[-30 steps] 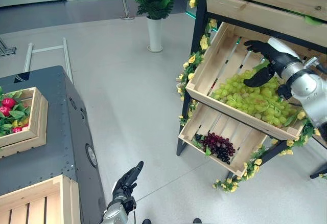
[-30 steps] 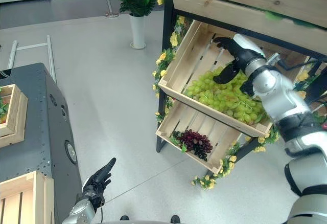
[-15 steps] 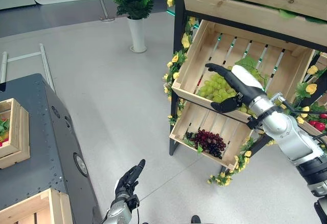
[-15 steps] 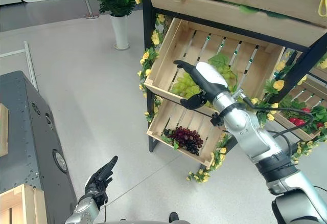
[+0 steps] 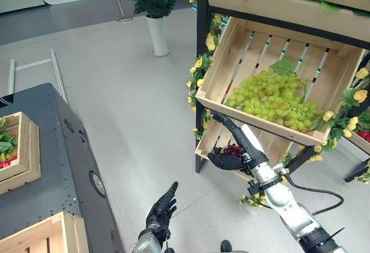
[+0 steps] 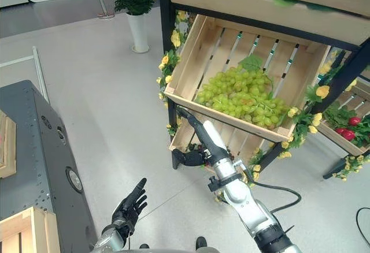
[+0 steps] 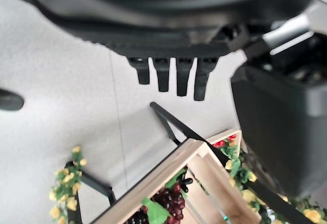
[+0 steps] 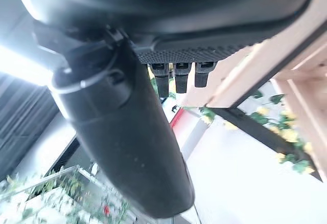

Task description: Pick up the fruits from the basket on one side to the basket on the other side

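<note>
A heap of green grapes lies in the slanted wooden crate on the rack's middle shelf. Below it, a lower crate holds dark purple grapes, mostly hidden behind my right hand. My right hand hangs in front of that lower crate, fingers straight, thumb spread, holding nothing. My left hand is low over the floor beside the dark cart, open and empty; its straight fingers point towards the dark grapes.
A dark cart on my left carries a crate of leaves and red fruit and an empty wooden crate. A potted plant stands behind the rack. Red fruit lies in a crate at the right.
My right hand has come down from the green grapes crate to in front of the lower crate, still holding nothing. The camera has shifted. The left hand has barely moved.
</note>
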Tool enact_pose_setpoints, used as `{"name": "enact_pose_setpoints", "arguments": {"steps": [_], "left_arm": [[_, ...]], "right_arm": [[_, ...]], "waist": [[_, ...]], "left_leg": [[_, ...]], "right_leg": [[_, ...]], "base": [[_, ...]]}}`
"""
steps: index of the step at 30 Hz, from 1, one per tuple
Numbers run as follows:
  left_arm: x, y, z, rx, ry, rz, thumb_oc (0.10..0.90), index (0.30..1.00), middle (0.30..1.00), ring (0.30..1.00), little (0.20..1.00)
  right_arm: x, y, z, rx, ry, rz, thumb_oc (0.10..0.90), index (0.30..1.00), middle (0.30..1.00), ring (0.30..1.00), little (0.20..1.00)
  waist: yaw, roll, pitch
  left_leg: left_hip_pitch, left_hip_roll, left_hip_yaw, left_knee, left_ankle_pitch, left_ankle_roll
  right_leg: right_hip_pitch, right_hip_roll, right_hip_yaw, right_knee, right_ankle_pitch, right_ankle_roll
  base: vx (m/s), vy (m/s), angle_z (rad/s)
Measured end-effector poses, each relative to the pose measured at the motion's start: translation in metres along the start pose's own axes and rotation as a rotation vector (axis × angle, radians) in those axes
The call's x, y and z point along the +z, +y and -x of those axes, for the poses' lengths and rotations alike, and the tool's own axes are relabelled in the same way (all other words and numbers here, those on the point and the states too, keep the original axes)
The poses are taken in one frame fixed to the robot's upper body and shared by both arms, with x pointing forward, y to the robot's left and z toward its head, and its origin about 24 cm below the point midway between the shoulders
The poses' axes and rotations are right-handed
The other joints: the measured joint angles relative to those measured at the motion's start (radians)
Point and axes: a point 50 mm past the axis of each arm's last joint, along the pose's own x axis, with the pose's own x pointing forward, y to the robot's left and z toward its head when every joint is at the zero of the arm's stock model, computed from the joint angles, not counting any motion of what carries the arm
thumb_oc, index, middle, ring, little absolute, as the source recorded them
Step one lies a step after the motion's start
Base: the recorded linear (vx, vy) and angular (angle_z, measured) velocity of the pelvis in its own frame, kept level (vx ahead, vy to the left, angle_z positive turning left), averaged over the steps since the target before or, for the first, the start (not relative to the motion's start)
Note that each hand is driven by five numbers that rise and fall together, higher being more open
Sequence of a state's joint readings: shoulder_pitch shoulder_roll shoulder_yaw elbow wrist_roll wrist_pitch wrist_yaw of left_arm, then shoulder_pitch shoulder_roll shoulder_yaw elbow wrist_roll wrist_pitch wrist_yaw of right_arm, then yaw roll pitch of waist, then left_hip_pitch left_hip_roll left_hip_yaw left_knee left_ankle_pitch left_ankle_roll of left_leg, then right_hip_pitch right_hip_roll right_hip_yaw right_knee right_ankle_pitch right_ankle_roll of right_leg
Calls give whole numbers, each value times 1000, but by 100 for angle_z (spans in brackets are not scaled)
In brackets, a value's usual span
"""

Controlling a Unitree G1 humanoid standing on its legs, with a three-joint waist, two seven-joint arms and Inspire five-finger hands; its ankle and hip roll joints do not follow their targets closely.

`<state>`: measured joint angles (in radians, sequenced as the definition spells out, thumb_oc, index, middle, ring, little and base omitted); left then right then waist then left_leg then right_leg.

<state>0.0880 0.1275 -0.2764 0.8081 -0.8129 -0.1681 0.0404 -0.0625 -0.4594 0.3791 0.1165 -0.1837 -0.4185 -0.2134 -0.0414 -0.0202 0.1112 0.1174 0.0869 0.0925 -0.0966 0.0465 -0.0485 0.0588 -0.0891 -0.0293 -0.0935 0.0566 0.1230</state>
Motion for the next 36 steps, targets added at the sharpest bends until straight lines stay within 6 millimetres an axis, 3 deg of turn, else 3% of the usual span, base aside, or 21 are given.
{"name": "enact_pose_setpoints", "arguments": {"steps": [8, 14, 18, 24, 30, 36], "left_arm": [[-19, 36, 6, 141, 92, -43, 800, 900, 900, 900, 900], [-14, 51, 10, 86, 135, -320, 800, 900, 900, 900, 900], [-21, 58, 13, 127, 165, -399, 800, 900, 900, 900, 900], [-15, 57, 10, 187, 114, -520, 800, 900, 900, 900, 900], [-9, 57, 6, 178, 116, -662, 800, 900, 900, 900, 900], [-9, 57, 5, 153, 129, -735, 800, 900, 900, 900, 900]], "right_arm": [[1, 19, 13, 115, -64, 103, 800, 900, 900, 900, 900], [-19, 13, 31, 316, -21, 268, 800, 900, 900, 900, 900], [-54, 29, 48, 328, 208, 161, 800, 900, 900, 900, 900], [-104, 72, 107, 426, 626, 107, 800, 900, 900, 900, 900], [-119, 103, 150, 534, 893, 50, 800, 900, 900, 900, 900], [-126, 99, 160, 497, 985, 24, 800, 900, 900, 900, 900]], "waist": [[6, 13, -1], [28, 12, -3], [30, 12, -5], [55, 10, -6], [71, 12, -19], [54, 16, -22]], "left_leg": [[1, 0, -4, 0, 0, -1], [-13, -3, -32, 0, 3, -3], [-13, -1, -42, 0, 2, -3], [-14, -4, -90, 0, 4, -5], [-12, -7, -121, 0, 7, -8], [-11, -11, -152, 0, 9, -3]], "right_leg": [[5, 0, -5, 0, 0, -1], [5, -4, -33, 0, 1, -3], [11, -2, -42, 0, -2, -1], [34, -6, -86, 0, -14, 0], [57, -8, -122, 4, -29, -5], [49, -13, -120, 66, -64, 3]], "base": [[-5, -14, 3], [-2, -9, 12], [72, 20, 8], [35, 3, 20], [17, 9, 19], [-4, -93, 14]]}}
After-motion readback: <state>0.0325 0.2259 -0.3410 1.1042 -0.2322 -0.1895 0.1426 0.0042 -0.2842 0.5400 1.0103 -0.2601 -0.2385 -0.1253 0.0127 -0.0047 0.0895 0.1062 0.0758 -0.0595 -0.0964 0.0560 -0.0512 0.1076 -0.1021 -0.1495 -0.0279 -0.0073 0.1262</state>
